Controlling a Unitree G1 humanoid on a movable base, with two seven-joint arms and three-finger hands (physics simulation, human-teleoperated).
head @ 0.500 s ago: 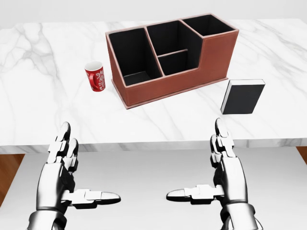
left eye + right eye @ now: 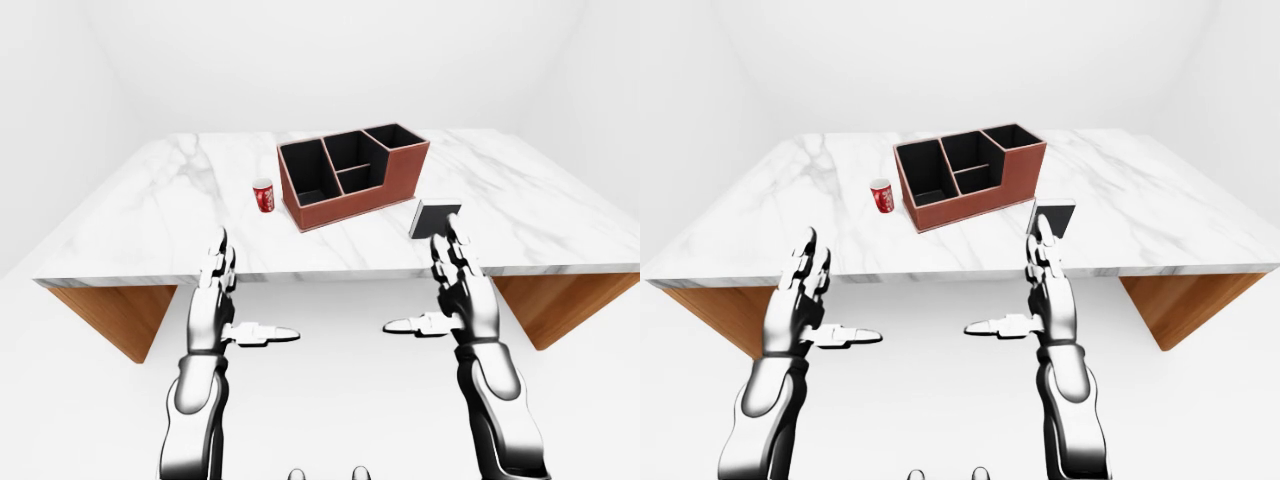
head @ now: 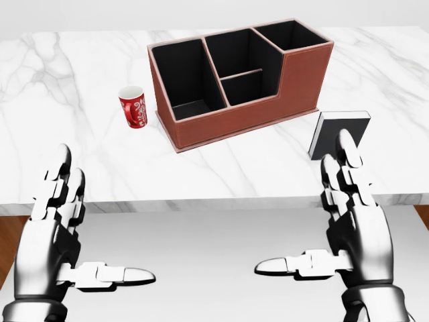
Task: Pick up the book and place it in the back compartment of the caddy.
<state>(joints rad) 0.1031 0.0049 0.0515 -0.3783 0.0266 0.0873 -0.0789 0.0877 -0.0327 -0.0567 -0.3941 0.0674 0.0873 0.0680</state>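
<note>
A black book with white page edges stands upright on the marble table, to the right of the brown caddy. The caddy has several black-lined compartments; the one at its top right is the tallest. My right hand is open below the table's near edge, its fingertips overlapping the book's lower part in the head view. My left hand is open at the lower left, off the table. Neither hand holds anything.
A red mug stands left of the caddy. The table's near edge runs across the head view behind my fingers. Wooden table supports show under the top at both sides.
Both hands have spread outward: the right hand rose and moved right toward the book, the left hand shifted left. The table things have not moved.
</note>
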